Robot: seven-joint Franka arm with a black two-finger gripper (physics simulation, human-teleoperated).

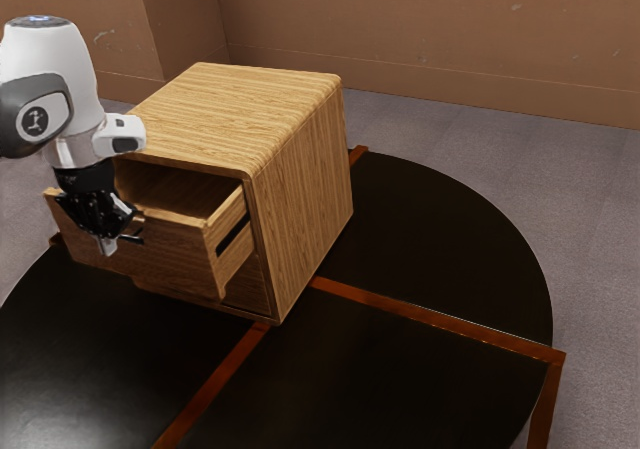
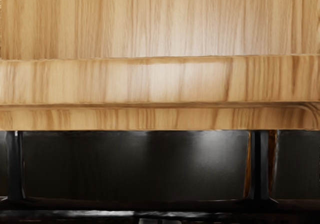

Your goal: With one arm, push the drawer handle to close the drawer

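Nearest us spreads a round, glossy black tabletop (image 1: pixel 330 389), crossed by flat reddish-brown wooden strips (image 1: pixel 430 314). On it stands a boxy cabinet of pale brown striped wood with rounded edges (image 1: pixel 300 189). Its upper wooden drawer (image 1: pixel 160 254) is out, the front well apart from the cabinet's opening. The drawer's slim black bar handle (image 1: pixel 131 238) sits on that front, toward the exterior view's left.

In the exterior view we see our white and grey arm (image 1: pixel 50 54) come in from the left, with the black two-finger gripper (image 1: pixel 107 248) low beside the handle. Our fingers appear together; whether they touch the bar, we cannot tell. That view also gives us the drawer's hollow inside and a dark slot (image 1: pixel 233 235) in its side panel. The wrist view gives us the two black posts (image 2: pixel 15 164) joining the bar to the wood, with dark surface visible between them.

The drawer's front overhangs the tabletop, its lower corner jutting toward the near side. We have open room over the tabletop on the near side and to the exterior view's right of the cabinet. The tabletop's curved rim ends at the grey floor (image 1: pixel 590 199), and a brown wall (image 1: pixel 430 39) rises on the far side.
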